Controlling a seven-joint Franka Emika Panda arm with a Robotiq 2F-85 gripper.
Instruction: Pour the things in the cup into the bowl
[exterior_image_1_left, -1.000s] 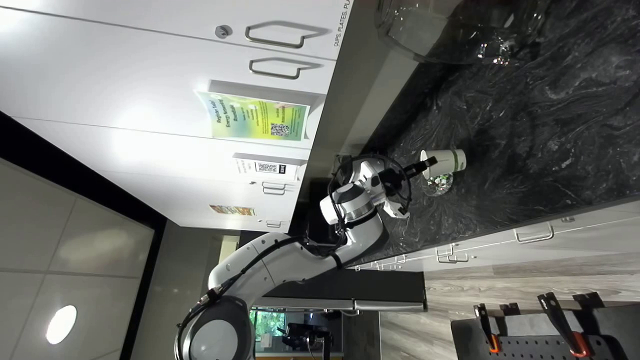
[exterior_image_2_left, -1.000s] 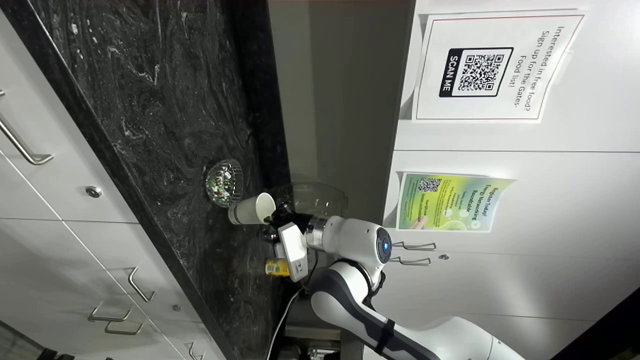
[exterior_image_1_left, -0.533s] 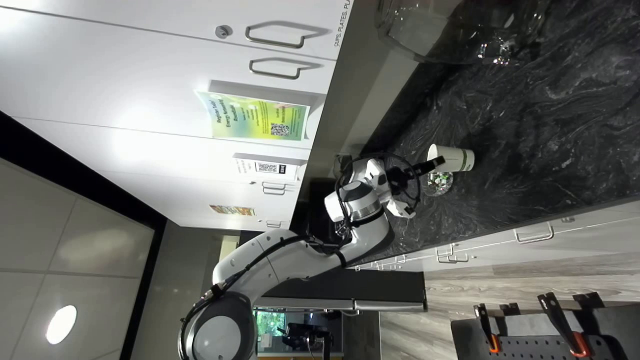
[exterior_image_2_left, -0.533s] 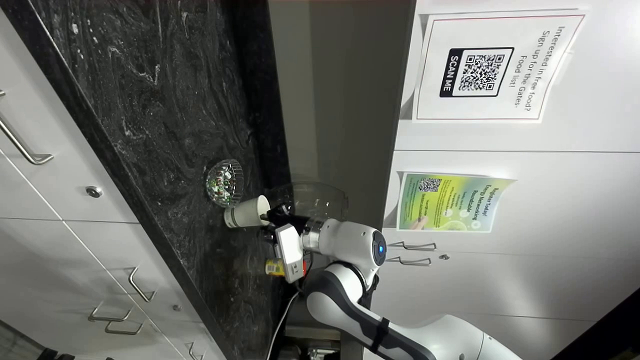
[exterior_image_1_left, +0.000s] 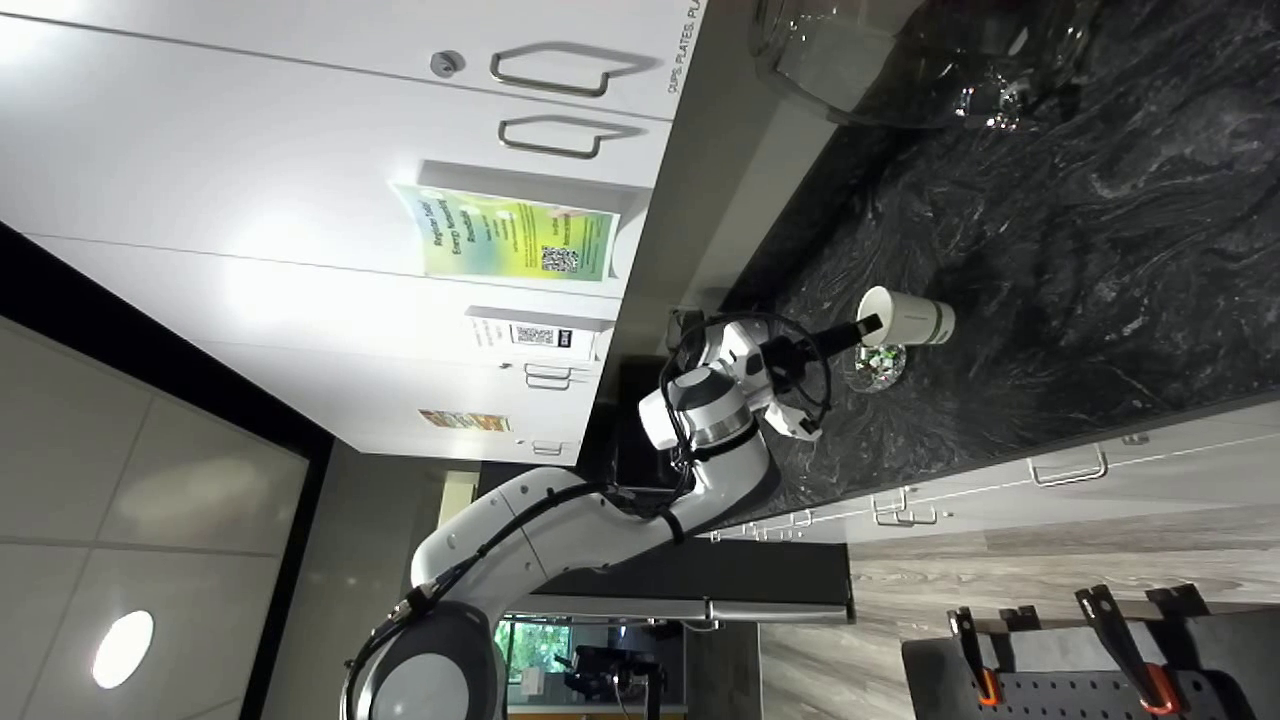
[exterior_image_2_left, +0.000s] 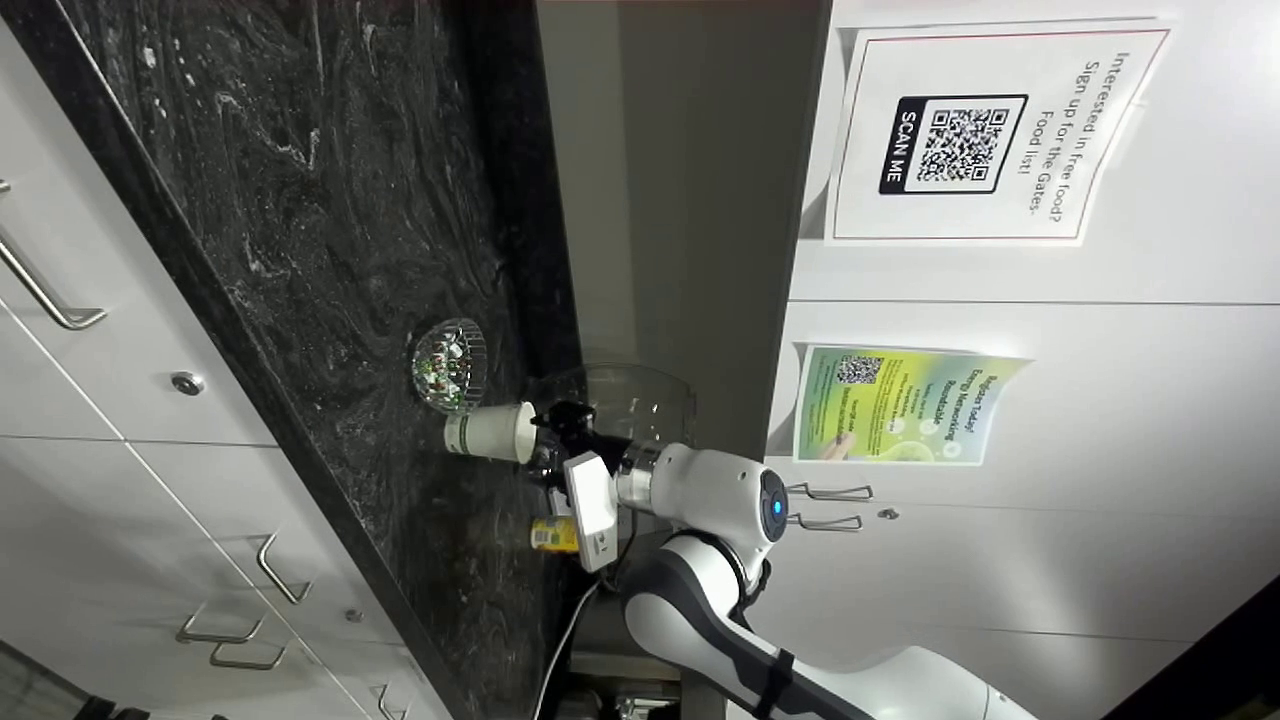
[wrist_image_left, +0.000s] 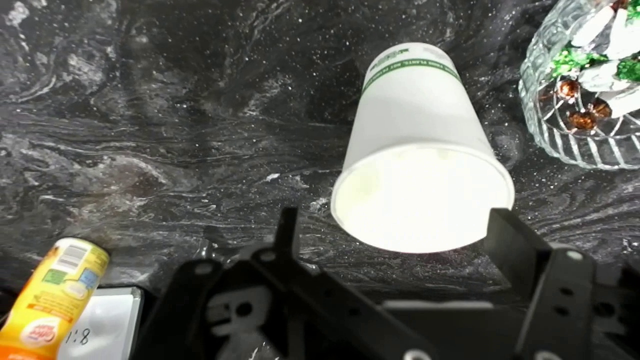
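here, arm (exterior_image_1_left: 570, 532) bent, claw (wrist_image_left: 394, 215) parted, near cup (wrist_image_left: 419, 127) (upright)

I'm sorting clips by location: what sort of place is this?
Likely a shared workplace kitchen: a dark counter, a white cabinet labelled for cups and plates, and a sign about free food suggest it.

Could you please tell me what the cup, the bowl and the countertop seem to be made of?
The cup: probably matte white paper, judging by its rolled-looking rim and printed green band.
The bowl: clear, glossy glass or possibly hard plastic, since its see-through ribbed wall catches bright highlights.
The countertop: likely stone or a stone-look laminate, smooth-looking, with pale veins swirling through black.
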